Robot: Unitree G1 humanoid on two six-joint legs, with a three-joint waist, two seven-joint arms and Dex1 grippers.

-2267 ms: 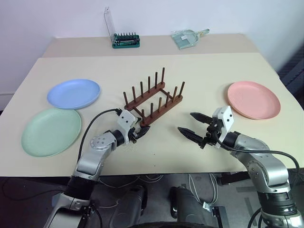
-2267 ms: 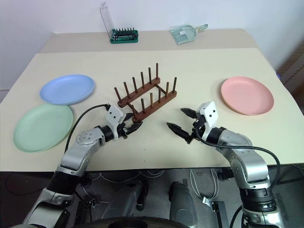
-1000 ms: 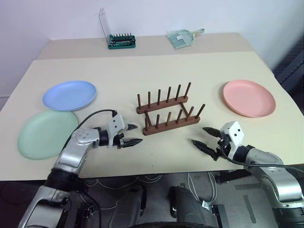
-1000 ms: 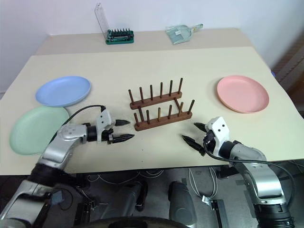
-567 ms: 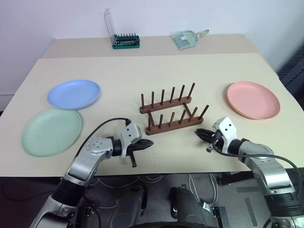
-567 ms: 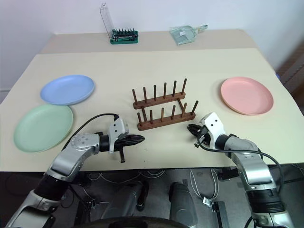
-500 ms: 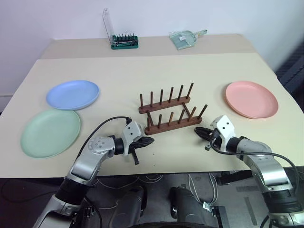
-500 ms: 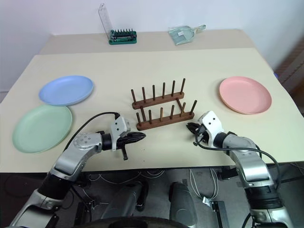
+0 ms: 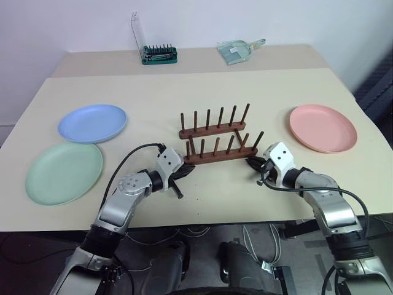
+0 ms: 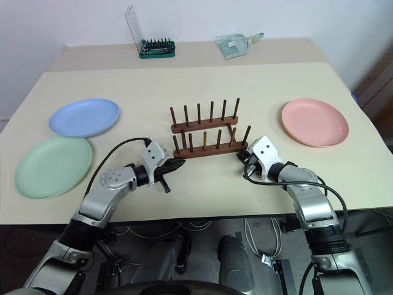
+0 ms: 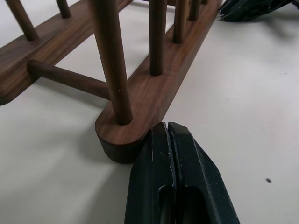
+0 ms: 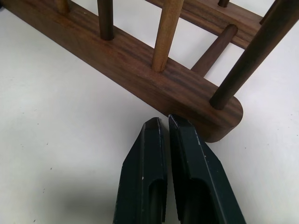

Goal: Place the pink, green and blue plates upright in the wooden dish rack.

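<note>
The wooden dish rack [image 9: 212, 146] stands mid-table, its rails running left to right, with no plate in it. My left gripper [image 9: 188, 169] is shut, its tips against the left end of the near rail [image 11: 135, 126]. My right gripper [image 9: 250, 161] is shut too, its tips close to the right end of that rail [image 12: 205, 116]. The blue plate [image 9: 92, 123] and the green plate [image 9: 63, 173] lie flat at the left. Far right, the pink plate [image 9: 323, 128] lies flat.
A green-based clear tool case [image 9: 158, 54] and a clear green scoop [image 9: 238, 49] sit on the back table. The table's front edge [image 9: 202, 218] runs just under both forearms. A black cable [image 9: 132, 157] loops over my left wrist.
The rack has turned from slanted to lying along the table's front. Both grippers have shut, and the right one has come down to the right end of the rack's near rail.
</note>
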